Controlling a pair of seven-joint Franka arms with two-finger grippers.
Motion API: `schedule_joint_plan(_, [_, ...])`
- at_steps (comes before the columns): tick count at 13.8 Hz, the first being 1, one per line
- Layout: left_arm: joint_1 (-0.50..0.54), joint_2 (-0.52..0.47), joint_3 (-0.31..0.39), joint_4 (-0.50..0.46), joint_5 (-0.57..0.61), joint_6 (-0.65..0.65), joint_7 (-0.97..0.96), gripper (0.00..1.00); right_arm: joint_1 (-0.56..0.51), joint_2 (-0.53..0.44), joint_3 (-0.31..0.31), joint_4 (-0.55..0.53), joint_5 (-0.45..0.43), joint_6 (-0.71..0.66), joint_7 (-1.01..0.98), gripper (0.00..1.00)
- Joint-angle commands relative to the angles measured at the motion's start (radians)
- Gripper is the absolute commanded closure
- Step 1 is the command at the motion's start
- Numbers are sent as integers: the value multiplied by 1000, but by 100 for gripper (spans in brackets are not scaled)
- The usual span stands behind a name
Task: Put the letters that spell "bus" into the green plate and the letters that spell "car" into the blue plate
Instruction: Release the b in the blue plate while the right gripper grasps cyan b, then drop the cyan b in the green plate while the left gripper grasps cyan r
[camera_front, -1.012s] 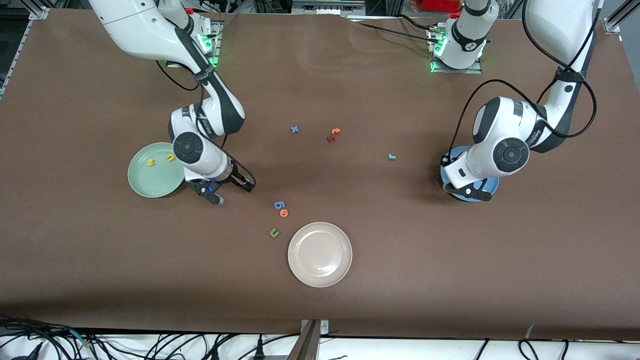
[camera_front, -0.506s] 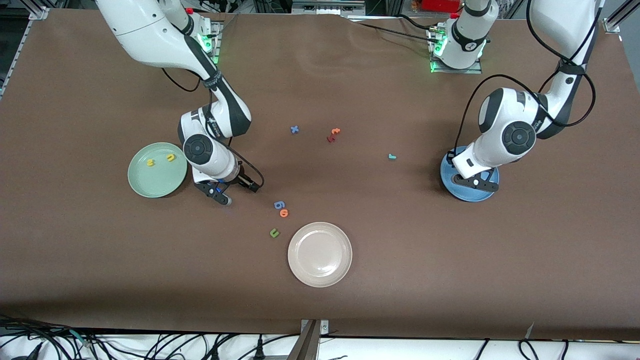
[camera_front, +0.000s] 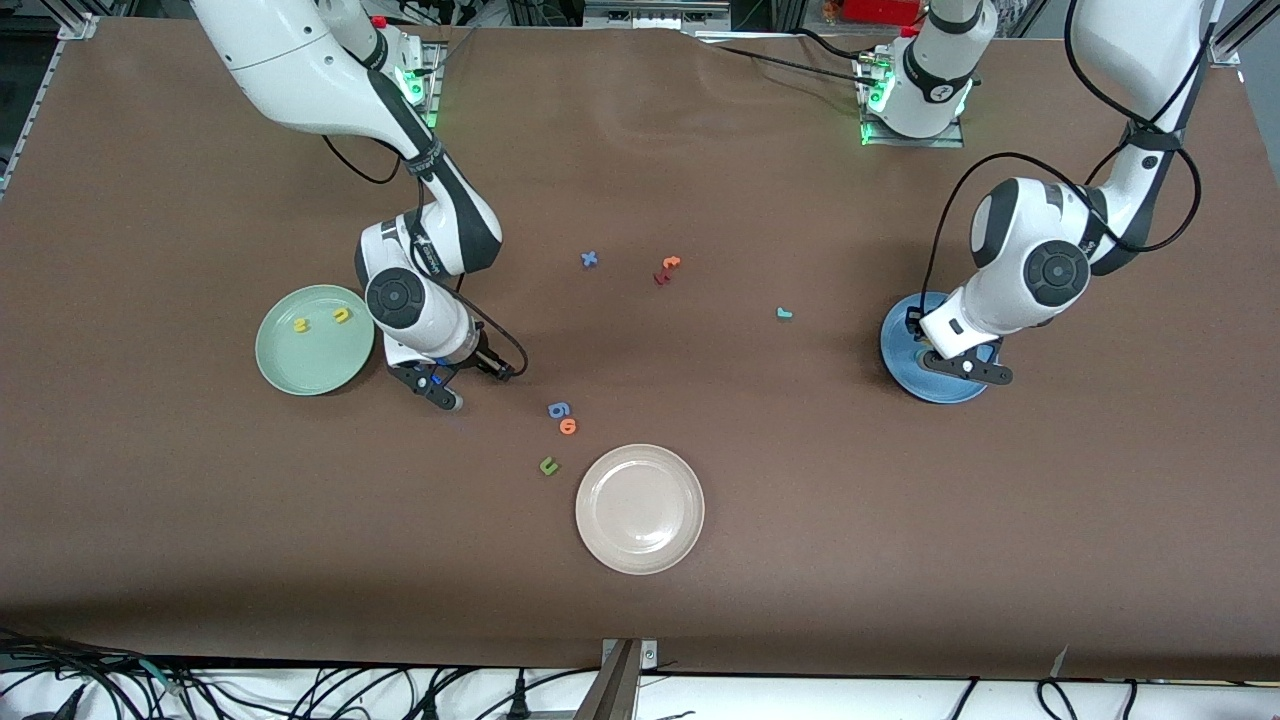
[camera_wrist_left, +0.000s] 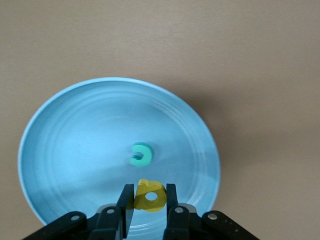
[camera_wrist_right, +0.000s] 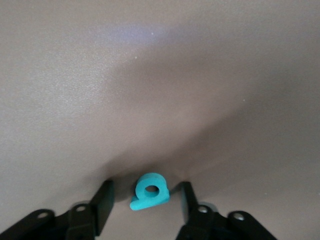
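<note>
brown bench, green plate near the right arm's end, blue plate near the left arm's, beige plate nearest the camera, loose foam letters scattered between, teal b

Even, diffuse overhead light fills the front view, leaving the brown table evenly lit with a slightly paler sheen near its middle. Soft dark shadows pool under both arms and beside the cream plate. Green indicator lights glow at the arm bases along the top. That view stays crisp to the edges, with little visible bending. In the left wrist view the blue plate carries a faint gloss and a shadow on the tabletop beside it. The right wrist view shows a pale bluish glare patch on the tabletop and a broad dark shadow around the teal letter; the black fingers at the edge look soft.
</note>
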Motion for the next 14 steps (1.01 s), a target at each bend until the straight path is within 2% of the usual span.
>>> schedule_joint_plan(1, [21, -11, -12, 1, 30, -3, 11, 0, -1, 6, -2, -7, -4, 7, -14, 57])
schedule_joint_plan(3, [20, -12, -15, 8, 30, -12, 11, 0, -1, 6, -2, -7, -4, 6, -14, 71])
schedule_joint_plan(5, [1, -8, -27, 27, 15, -12, -15, 0, -1, 6, -2, -7, -4, 4, -12, 76])
schedule_joint_plan(7, [-28, 5, -76, 50, 14, -12, -103, 0, -1, 5, -2, -7, -3, 2, -11, 84])
schedule_joint_plan(9, [-68, 17, -113, 61, 12, -9, -159, 0, -3, 2, -3, -6, -4, 2, -12, 87])
schedule_joint_plan(11, [-109, 23, -133, 61, 7, 0, -226, 0, -3, 0, -5, -7, -3, -10, -8, 100])
schedule_joint_plan(14, [-183, 78, -141, 82, -46, 29, -302, 0, -3, 0, -5, -7, -3, -14, 0, 100])
